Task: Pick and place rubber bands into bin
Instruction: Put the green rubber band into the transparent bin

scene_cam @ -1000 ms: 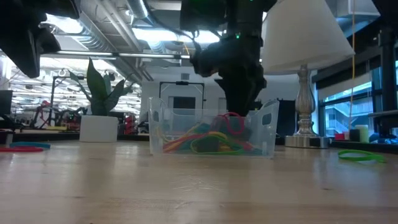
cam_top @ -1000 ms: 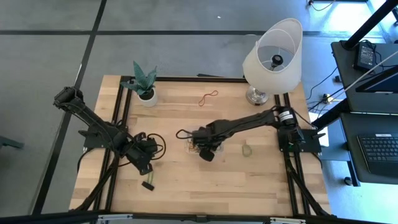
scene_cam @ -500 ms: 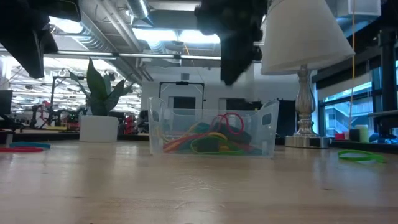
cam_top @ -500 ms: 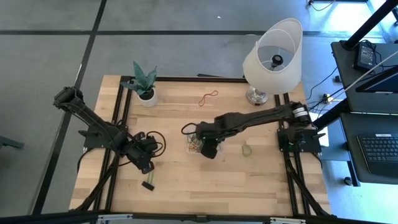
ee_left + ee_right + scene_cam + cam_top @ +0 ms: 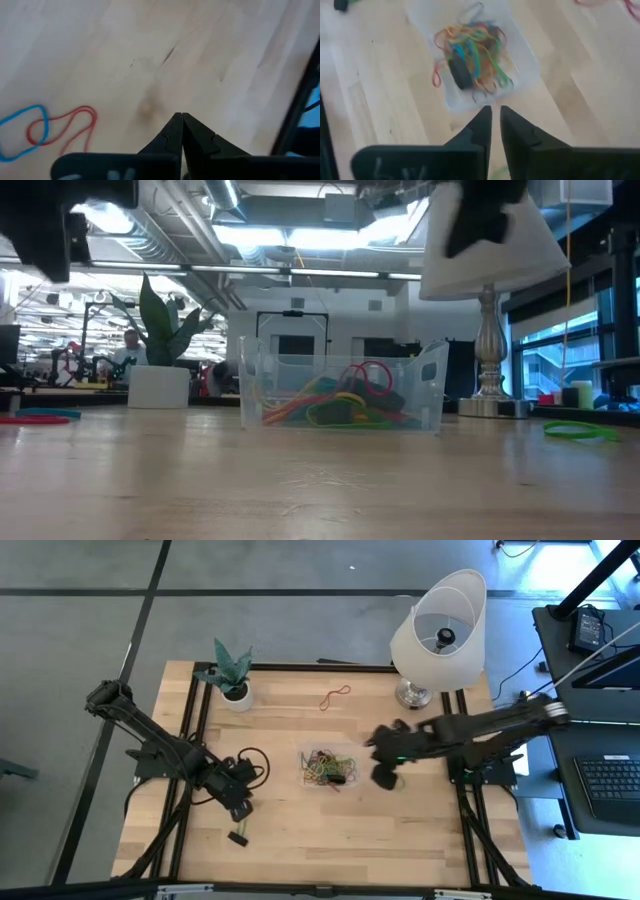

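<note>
Wooden worktop (image 5: 300, 820) carries the bin (image 5: 328, 766) of rubber bands (image 5: 472, 47) centrally, within either arm's reach. Right pincer (image 5: 495, 127), narrowly parted and empty, hovers beside it; left pincer (image 5: 181, 131) is closed, empty.

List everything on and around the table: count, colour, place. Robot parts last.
bin: one, clear plastic, table centre.
rubber bands in bin: many, mixed red, orange, yellow, green, tangled with a dark object.
red rubber band: one, far edge of the table, between plant and lamp.
green rubber band: one, on the table right of the bin.
red and blue bands: two, overlapping, by the left gripper.
plant: one, green, white pot, far left corner.
lamp: one, white shade, far right corner.
dark object: one, near left edge.
left gripper: shut, empty, left side.
right gripper: narrowly parted, empty, right of the bin.
</note>
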